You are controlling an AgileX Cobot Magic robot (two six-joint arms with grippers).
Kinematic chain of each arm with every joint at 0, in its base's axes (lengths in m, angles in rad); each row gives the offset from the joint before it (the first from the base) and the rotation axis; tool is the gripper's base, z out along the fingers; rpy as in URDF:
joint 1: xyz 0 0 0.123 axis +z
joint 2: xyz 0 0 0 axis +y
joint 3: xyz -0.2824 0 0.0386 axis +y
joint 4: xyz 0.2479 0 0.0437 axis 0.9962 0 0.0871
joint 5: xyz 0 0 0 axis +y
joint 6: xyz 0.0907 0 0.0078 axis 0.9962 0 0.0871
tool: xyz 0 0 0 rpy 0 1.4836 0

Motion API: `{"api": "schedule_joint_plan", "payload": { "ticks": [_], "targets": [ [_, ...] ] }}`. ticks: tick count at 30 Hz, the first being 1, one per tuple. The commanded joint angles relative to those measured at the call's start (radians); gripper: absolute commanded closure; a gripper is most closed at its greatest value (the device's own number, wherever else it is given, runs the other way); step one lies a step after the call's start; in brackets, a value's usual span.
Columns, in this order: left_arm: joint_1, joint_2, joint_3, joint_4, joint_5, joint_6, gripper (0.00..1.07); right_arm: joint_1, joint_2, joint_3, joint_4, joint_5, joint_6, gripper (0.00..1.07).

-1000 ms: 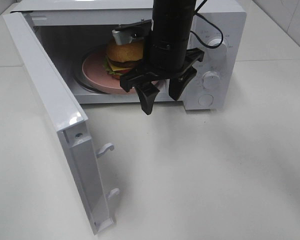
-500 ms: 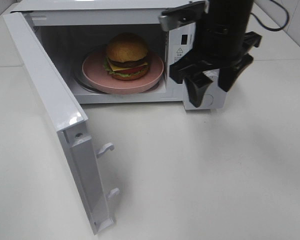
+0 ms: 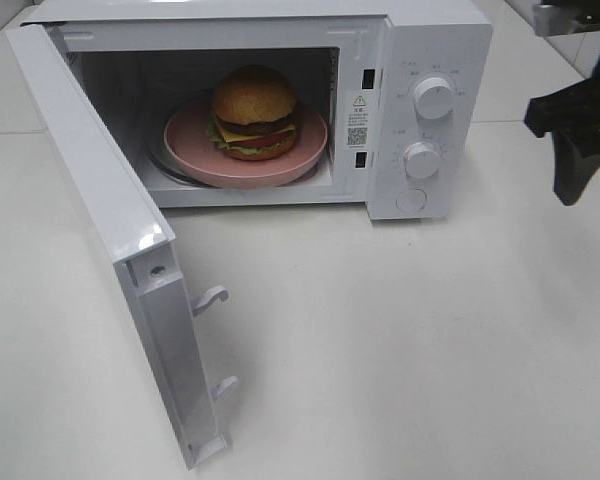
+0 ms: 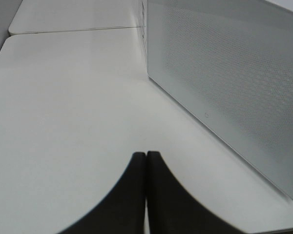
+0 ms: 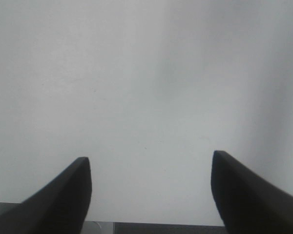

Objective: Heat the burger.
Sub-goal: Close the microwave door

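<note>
Burger, high camera: burger (image 3: 255,110) sits upright on the pink plate (image 3: 195,150), inside the cavity of the microwave (image 3: 430,40); bun on top, cheese, lettuce and tomato showing at the front edge.
Plate, high camera: lies flat on the cavity floor, wider than the burger all round.
Door, high camera: door (image 3: 90,190) is swung fully open to the left of the view, two latch hooks showing on its free edge.
Controls, high camera: upper knob (image 3: 434,98), lower knob (image 3: 421,159) and round button (image 3: 411,199) stacked on the panel right of the cavity.
Right gripper, high camera: right gripper (image 3: 577,165) hangs at the far right edge, partly cut off, above the table (image 3: 400,340); outside the microwave, right of the control panel, well apart from the burger.
Left gripper, left wrist camera: left gripper (image 4: 146,195) has its two dark fingers (image 4: 132,200) pressed together, with nothing between them, over bare white table.
Dotted panel, left wrist camera: a grey dotted panel (image 4: 224,73) stands on the table ahead of the closed fingers, not touching them; burger is not seen here.
Right gripper, right wrist camera: fingers (image 5: 63,195) stand wide apart and empty; only plain white tabletop lies between and beyond them.
</note>
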Motion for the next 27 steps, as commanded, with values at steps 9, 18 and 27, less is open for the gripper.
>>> {"api": "schedule_joint_plan", "payload": {
  "ticks": [9, 18, 27],
  "targets": [
    [-0.004, -0.017, 0.003, -0.004, -0.012, 0.003, 1.06, -0.047, -0.317, 0.214, -0.036, 0.023, 0.082, 0.42],
    [-0.004, -0.017, 0.003, -0.004, -0.012, 0.003, 1.06, -0.047, -0.610, 0.430, -0.034, 0.020, 0.103, 0.42],
    [-0.004, -0.017, 0.003, -0.004, -0.012, 0.003, 1.06, -0.047, -0.950, 0.676, -0.032, -0.054, 0.062, 0.43]
  ]
}}
